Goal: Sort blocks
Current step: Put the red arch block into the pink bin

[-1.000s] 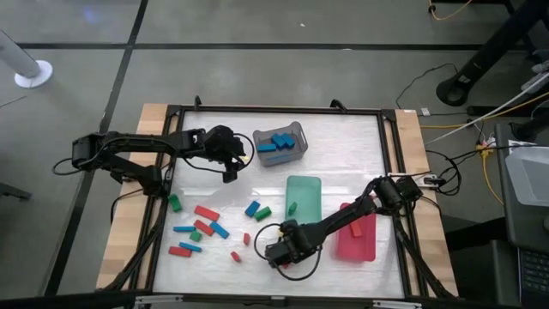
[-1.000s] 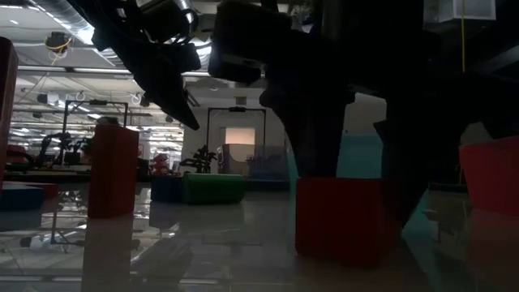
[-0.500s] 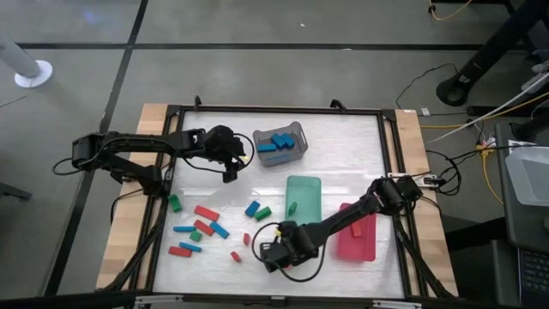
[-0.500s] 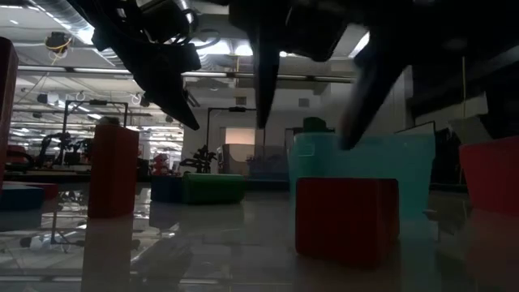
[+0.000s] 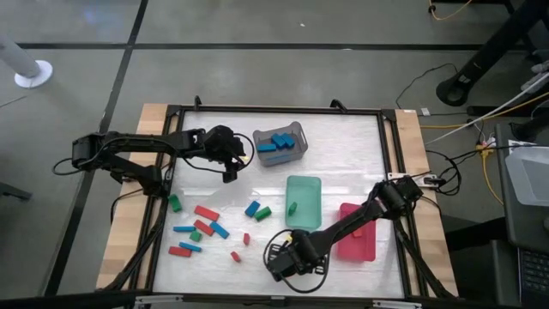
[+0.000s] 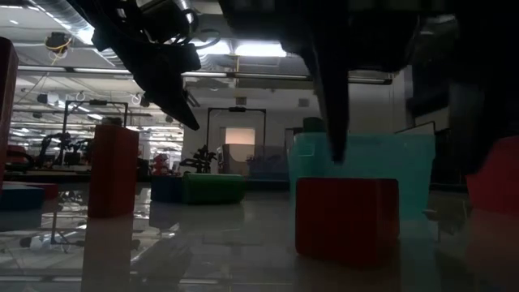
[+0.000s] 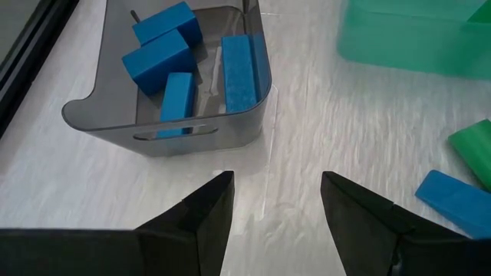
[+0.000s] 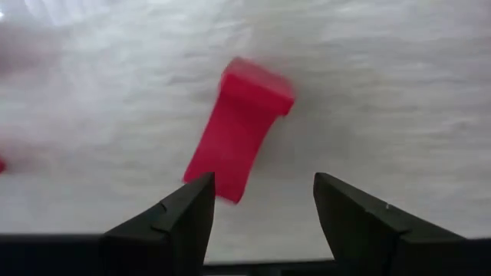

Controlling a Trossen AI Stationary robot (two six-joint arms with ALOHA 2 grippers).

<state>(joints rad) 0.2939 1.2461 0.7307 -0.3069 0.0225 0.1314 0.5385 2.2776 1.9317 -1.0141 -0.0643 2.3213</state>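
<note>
- High view showed the right end effector (image 5: 276, 262) low at the near edge of the table (image 5: 343, 137), fingers spread wide and holding nothing.
- Right wrist view put a red block (image 8: 239, 128) just ahead of the open fingers (image 8: 188, 211), lying flat on the table, apart from both pads and skewed relative to the gap.
- Step in hand looked like a pick of that red block for the red tray (image 5: 358, 232); doing it well likely meant moving forward until the block sat between the pads, turning the wrist so the jaws closed across its narrow sides, then dropping low before closing.
- Risk judged: closing early would nudge the block away, not grip it.
- Left end effector (image 5: 230, 172) hung near the grey basket (image 5: 280, 143), fingers apart and empty, waiting; left wrist view had the basket ahead with blue blocks (image 7: 184, 65) inside.
- Loose blocks (image 5: 202, 228) in red, blue and green lay scattered on the left half of the table, well apart from the right end effector; one green piece (image 5: 292, 207) sat in the green tray (image 5: 303, 202).
- Low view showed a red cube (image 6: 346, 219) close to the camera with a dark finger above it, not touching.
- Sorting judged well short of done.
</note>
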